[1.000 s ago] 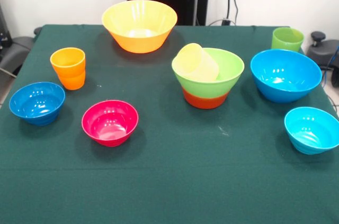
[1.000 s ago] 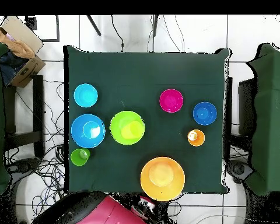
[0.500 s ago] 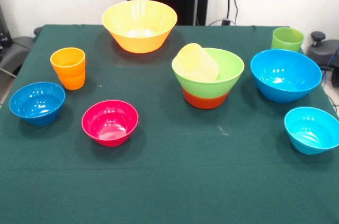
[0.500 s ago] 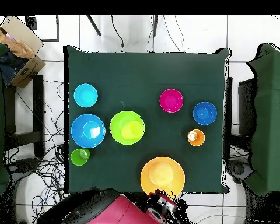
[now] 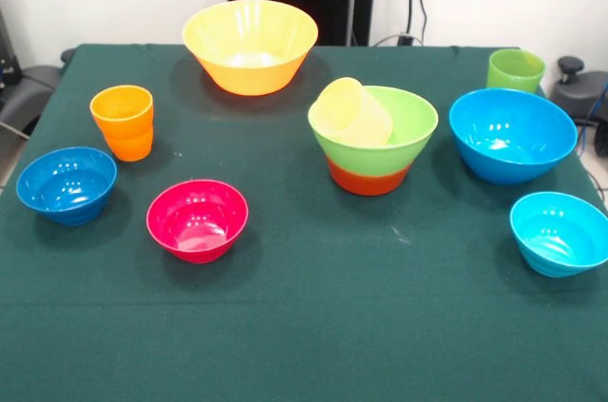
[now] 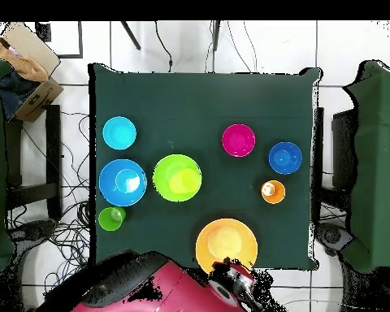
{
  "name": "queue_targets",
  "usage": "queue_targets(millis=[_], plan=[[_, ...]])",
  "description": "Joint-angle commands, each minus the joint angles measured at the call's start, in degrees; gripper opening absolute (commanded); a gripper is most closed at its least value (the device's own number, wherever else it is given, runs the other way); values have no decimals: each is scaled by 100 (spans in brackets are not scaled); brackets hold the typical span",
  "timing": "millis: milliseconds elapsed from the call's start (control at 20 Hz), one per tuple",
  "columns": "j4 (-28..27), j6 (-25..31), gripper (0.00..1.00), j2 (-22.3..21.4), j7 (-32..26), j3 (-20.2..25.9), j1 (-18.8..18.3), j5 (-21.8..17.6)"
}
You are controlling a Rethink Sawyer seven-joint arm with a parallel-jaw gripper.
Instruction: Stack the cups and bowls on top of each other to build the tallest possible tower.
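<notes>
The tower [image 5: 372, 141] sits right of centre on the tabletop [image 5: 304, 326]: light green bowl [image 5: 394, 145] nested in orange-red bowl [image 5: 369, 177], pale yellow cup [image 5: 353, 113] tipped inside, long axis slanted, mouth facing up and toward the camera. Glossy thin plastic is judged light, stiff and slippery; a rim grip is advised. End effector [image 6: 231, 284] is seen at the robot-side edge by the yellow-orange bowl [image 6: 226, 244]; its opening cannot be told, nothing visibly held.

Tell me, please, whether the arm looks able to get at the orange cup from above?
Probably yes: the orange cup stands alone and upright, open above, apart from the dark blue bowl.
</notes>
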Motion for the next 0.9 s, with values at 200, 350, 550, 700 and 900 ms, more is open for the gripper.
queue_targets(millis=[200, 350, 550, 700, 900], plan=[[-687, 494, 100, 195, -966, 1172, -1152, -209], [-735, 686, 100, 176, -1378, 1461, -1435, -147], [-739, 870, 100, 114, -1765, 1739, -1642, -89], [-733, 796, 100, 37, -1890, 1953, -1748, -72], [-728, 541, 100, 92, -1455, 2266, -1802, 67]])
